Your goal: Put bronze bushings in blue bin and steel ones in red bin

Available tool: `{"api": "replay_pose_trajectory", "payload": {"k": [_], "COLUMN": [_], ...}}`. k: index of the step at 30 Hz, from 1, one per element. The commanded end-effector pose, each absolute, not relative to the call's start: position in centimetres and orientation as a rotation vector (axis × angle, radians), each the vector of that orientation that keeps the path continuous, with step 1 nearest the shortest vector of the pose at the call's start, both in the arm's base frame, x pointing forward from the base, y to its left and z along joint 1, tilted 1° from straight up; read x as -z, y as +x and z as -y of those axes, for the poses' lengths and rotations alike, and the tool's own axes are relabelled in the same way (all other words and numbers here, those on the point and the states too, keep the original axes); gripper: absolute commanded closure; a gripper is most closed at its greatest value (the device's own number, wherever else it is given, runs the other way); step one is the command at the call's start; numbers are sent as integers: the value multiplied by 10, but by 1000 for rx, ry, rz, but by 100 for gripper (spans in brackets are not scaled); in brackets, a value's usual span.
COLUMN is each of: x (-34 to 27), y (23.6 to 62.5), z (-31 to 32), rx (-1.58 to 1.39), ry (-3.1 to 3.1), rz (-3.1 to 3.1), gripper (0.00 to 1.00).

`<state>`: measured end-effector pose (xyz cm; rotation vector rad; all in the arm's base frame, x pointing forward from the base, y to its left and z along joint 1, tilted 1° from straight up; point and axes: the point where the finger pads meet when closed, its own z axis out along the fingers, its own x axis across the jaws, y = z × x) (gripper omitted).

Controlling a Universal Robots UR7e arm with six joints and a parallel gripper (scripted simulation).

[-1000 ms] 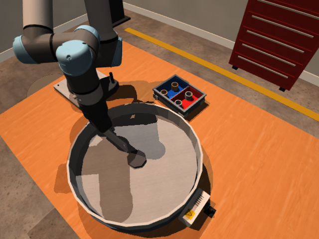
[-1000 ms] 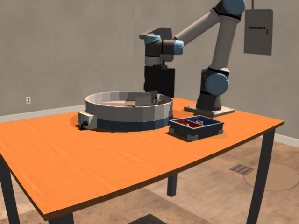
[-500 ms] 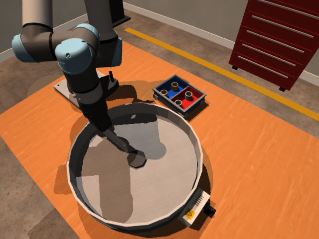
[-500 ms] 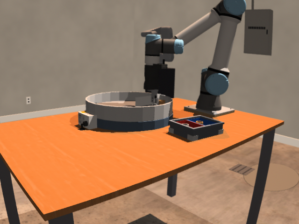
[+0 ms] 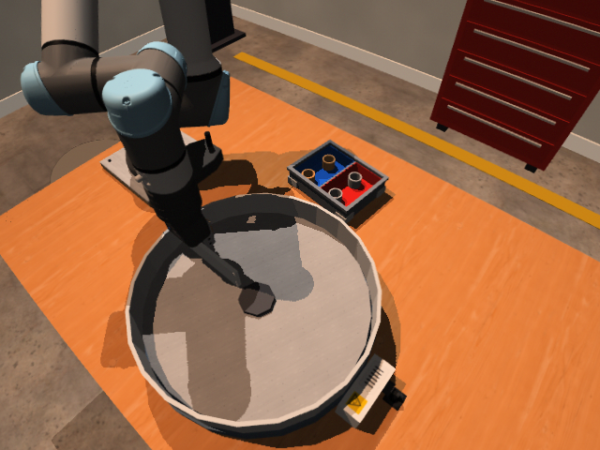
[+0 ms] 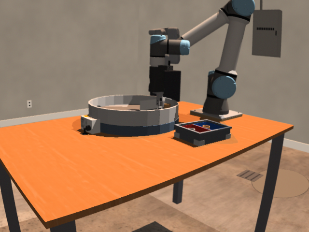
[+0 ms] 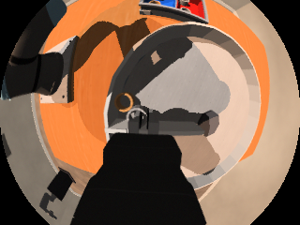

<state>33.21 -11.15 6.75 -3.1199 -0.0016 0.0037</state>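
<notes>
the hand point(image 5: 207, 242) point(image 6: 160, 104) point(image 7: 144, 114) — fingers narrowly parted — meets a steel bushing point(image 7: 136, 109); whether it's gripped, i cannot tell.
</notes>
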Motion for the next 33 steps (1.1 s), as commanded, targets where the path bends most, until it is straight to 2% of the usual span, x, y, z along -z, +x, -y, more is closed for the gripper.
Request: {"api": "replay_pose_trajectory", "payload": {"k": [1, 33], "x": [-70, -78], "y": [332, 332], "z": [112, 112], "rx": [-2, -2], "ry": [-3121, -3121], "rz": [2, 2], "gripper": [100, 100]}}
